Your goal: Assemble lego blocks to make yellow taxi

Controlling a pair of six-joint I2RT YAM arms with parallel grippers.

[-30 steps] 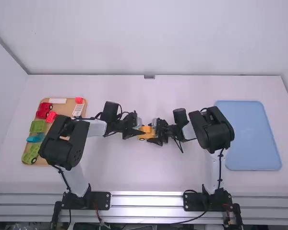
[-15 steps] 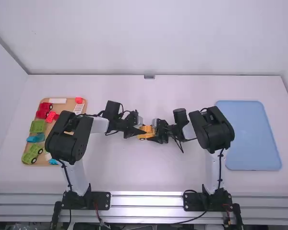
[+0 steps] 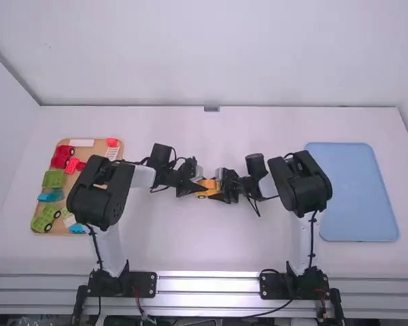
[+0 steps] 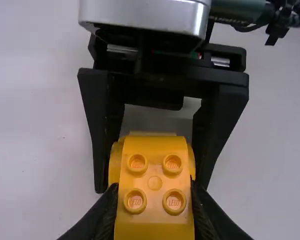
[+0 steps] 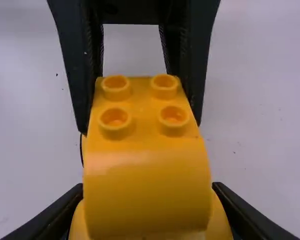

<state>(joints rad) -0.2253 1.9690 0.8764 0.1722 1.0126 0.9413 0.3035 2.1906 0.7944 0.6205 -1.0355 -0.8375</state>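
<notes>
Well left of the taxi (image 3: 208, 185), we saw a brown tray (image 3: 69, 182) on the counter (image 3: 170, 251). Farther from the arm bases than the taxi, it held a red car (image 3: 61, 156), a white plate (image 3: 81, 142), a red block (image 3: 72, 165), a red knob (image 3: 111, 142) and a white ladder (image 3: 112, 153). About level with the taxi lay a green block (image 3: 53, 178) and a teal block (image 3: 50, 195); nearer the bases than the taxi were a green car (image 3: 45, 218) and a blue piece (image 3: 77, 229).

Our left arm (image 3: 98, 204) reached over the tray's near side to the taxi, where our left tool (image 3: 200, 188) was closed on its left end. Up close, we saw the left tool (image 4: 154, 197) with its jaws apart by just the taxi's width, pressed to both sides.

The taxi was upright between our two tools, round studs upward. From its right, our right tool (image 3: 219, 187) gripped the other end, jaws likewise spread only by the taxi's width. Our right arm (image 3: 306, 183) stood right of the taxi, and well beyond, still right of the taxi, lay a blue tray (image 3: 353, 197).
</notes>
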